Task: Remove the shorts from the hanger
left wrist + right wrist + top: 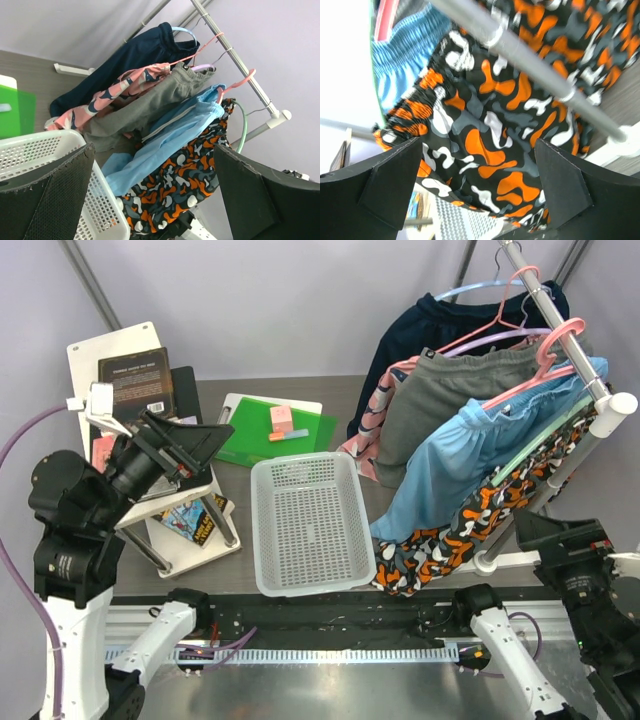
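Camouflage shorts [455, 540], orange-black-white-grey, and light blue shorts [450, 465] hang adjacent at the rail's [543, 292] near end. Only the right wrist view shows the camouflage waistband's gathers. Left gripper [152, 165], right gripper [479, 150]: spread, empty.

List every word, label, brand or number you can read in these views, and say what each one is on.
No text is legible in any view.
On the dark book: pale lines of print on the cover, too small to read.
On the colourful book: yellow lettering, too blurred to read.
On the camouflage shorts and the light blue shorts: no label or lettering shows.
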Motion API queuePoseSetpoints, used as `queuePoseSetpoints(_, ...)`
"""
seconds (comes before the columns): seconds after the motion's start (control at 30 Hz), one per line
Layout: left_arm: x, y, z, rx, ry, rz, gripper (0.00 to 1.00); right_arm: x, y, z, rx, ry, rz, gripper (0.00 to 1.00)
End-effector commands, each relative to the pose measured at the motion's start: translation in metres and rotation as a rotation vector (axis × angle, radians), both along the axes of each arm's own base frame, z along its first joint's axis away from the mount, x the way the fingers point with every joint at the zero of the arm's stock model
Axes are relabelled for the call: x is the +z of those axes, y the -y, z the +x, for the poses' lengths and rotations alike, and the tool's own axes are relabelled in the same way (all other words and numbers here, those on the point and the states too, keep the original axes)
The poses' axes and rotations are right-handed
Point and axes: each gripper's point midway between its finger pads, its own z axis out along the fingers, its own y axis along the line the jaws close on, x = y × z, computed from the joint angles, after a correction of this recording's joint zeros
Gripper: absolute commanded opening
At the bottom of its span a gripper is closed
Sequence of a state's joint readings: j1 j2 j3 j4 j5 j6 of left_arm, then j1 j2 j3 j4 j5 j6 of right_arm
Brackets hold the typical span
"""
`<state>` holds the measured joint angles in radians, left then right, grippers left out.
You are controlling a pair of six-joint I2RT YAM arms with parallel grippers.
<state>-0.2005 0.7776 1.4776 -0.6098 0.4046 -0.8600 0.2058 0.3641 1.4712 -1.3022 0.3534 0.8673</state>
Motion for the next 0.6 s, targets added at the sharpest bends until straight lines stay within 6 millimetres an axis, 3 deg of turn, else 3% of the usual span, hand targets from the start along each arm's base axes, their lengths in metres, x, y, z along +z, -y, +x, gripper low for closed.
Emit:
queuePoseSetpoints(0.0,0.012,0.008,0.003,-0.055,0.035,0.026,1.00,-0.001,-0.013,0.017,0.056,0.010,0.131,1.00)
queuePoseSetpoints(0.17,0.015,0.025,0.023,-0.130,0.047,0.037,1.00,-0.013,-0.024,0.023,0.116,-0.038,0.182,1.00)
queuePoseSetpoints(0.3,0.010,0.054,0.035,-0.165,0.044,0.084,1.00,-0.024,-0.024,0.024,0.108,-0.091,0.167,1.00)
queuePoseSetpoints(0.33,0.011,0.074,0.026,-0.204,0.059,0.103,1.00,-0.026,-0.023,0.024,0.104,-0.100,0.164,1.00)
queuePoseSetpoints(0.4,0.000,0.103,0.035,-0.229,0.036,0.145,1.00,-0.031,-0.023,0.025,0.100,-0.116,0.171,1.00)
queuePoseSetpoints(0.47,0.002,0.136,0.021,-0.281,0.063,0.198,1.00,-0.037,-0.028,0.026,0.121,-0.140,0.183,1.00)
queuePoseSetpoints(0.5,-0.010,0.159,0.024,-0.308,0.044,0.248,1.00,-0.039,-0.030,0.027,0.127,-0.145,0.189,1.00)
queuePoseSetpoints(0.57,-0.004,0.181,0.011,-0.316,0.096,0.335,1.00,-0.035,-0.028,0.024,0.130,-0.124,0.190,1.00)
